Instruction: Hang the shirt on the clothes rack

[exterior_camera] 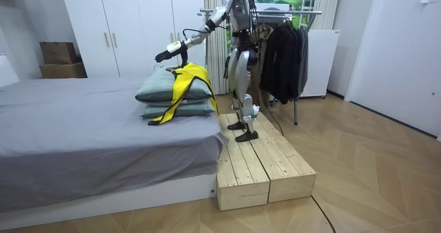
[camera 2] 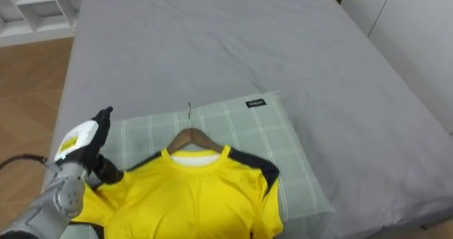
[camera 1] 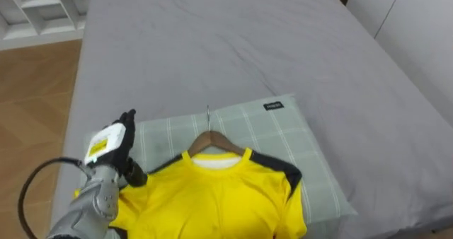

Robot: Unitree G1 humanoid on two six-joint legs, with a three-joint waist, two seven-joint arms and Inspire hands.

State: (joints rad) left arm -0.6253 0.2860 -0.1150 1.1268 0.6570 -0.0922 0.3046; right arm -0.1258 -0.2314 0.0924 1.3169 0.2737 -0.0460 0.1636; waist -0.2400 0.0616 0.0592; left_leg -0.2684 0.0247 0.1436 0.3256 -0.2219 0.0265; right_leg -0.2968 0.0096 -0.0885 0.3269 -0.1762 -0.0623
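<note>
A yellow shirt (camera 1: pixel 212 196) with dark shoulder stripes lies on a wooden hanger (camera 1: pixel 210 140) on top of a green checked pillow (camera 1: pixel 283 133) on the bed. The hanger's metal hook points away from me. My left hand (camera 1: pixel 113 150) hovers open at the shirt's left shoulder, fingers loosely straight and holding nothing. From the room view, the shirt (exterior_camera: pixel 182 85) drapes over two stacked pillows, and the left hand (exterior_camera: pixel 165 54) reaches out just above them. I stand on a wooden platform (exterior_camera: pixel 262 164) at the bed's end.
The grey bed (camera 1: pixel 248 48) stretches ahead. A clothes rack (exterior_camera: pixel 282 54) with dark garments stands right behind me. White wardrobes and cardboard boxes (exterior_camera: pixel 60 59) line the far wall. A white shelf (camera 1: pixel 35 6) stands on the wooden floor beyond the bed's left side.
</note>
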